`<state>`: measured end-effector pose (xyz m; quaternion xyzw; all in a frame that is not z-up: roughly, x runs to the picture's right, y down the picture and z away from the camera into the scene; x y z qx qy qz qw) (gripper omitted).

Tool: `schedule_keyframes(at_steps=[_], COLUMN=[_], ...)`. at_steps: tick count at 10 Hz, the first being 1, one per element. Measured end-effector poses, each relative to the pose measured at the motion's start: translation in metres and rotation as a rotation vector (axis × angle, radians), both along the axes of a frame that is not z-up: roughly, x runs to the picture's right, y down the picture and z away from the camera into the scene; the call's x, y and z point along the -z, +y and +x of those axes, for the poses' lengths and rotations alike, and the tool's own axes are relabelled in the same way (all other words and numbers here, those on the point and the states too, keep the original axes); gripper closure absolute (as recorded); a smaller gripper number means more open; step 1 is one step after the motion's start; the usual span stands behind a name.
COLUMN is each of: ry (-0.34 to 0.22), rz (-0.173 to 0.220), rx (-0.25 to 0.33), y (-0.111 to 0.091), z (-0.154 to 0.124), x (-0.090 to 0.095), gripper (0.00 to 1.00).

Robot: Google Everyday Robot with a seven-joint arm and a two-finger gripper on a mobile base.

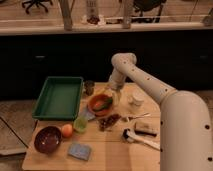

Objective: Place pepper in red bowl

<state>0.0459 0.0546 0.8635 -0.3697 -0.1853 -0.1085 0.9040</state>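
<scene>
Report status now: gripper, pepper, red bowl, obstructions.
Gripper just above red bowl's right rim. Pepper lying inside bowl. No obstruction at bowl; green cup sits apart, front-left.

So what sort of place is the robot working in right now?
Probably an office or lab mock-up: office chair beyond a glass partition, and a wooden table of test props. The gripper is over the red bowl.
</scene>
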Motion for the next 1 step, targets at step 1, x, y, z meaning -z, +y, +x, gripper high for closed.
schedule_keyframes(at_steps=[1], ry=[0.0], rz=[0.0], rx=[-0.001], y=[-0.0001], z=[0.0004], x=[0.0001], gripper=[0.2])
